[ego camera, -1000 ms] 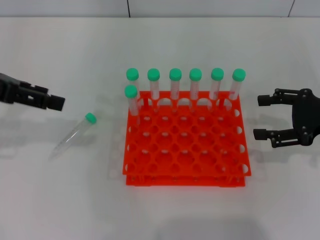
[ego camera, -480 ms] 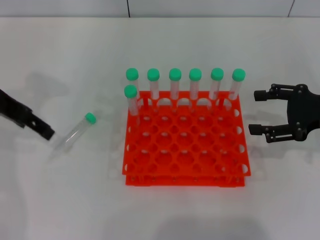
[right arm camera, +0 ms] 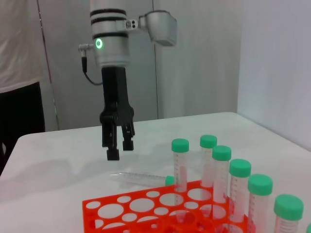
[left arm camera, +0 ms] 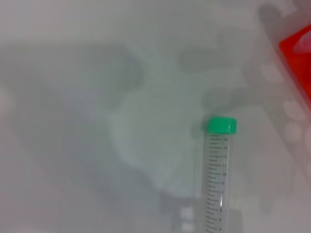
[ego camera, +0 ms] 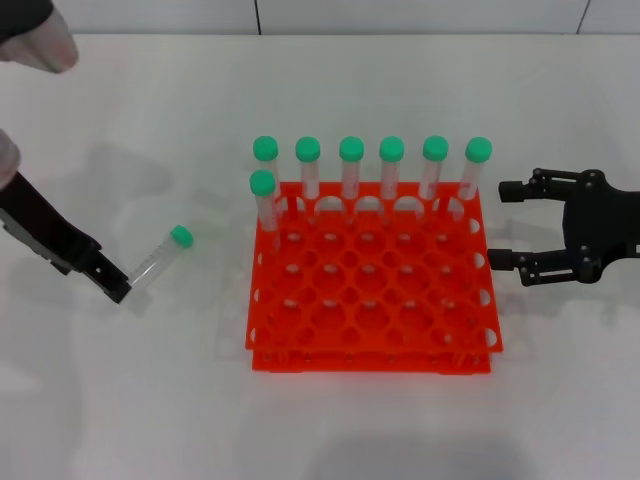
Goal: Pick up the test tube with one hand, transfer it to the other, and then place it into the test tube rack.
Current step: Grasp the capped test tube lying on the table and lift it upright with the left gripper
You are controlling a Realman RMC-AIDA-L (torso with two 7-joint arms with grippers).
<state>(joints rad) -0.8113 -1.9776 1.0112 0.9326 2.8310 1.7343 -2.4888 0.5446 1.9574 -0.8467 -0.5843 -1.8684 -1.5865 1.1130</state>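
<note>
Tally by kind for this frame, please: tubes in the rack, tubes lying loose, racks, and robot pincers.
Green-capped tubes standing in the test tube rack: 7
Test tube lying loose on the table: 1
Orange-red racks: 1
Pincers: 2, the left pincer over the loose tube's tip, the right pincer open beside the rack
Total: 11

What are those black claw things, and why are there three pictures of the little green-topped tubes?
The claws are a robot's two hands, called grippers. One picture comes from a camera on its head, the others from cameras on its wrists. The left gripper hangs just above the pointed end of a loose test tube lying on the white table. The right gripper waits open beside the orange test tube rack, where seven other tubes stand. Neither gripper holds anything.
</note>
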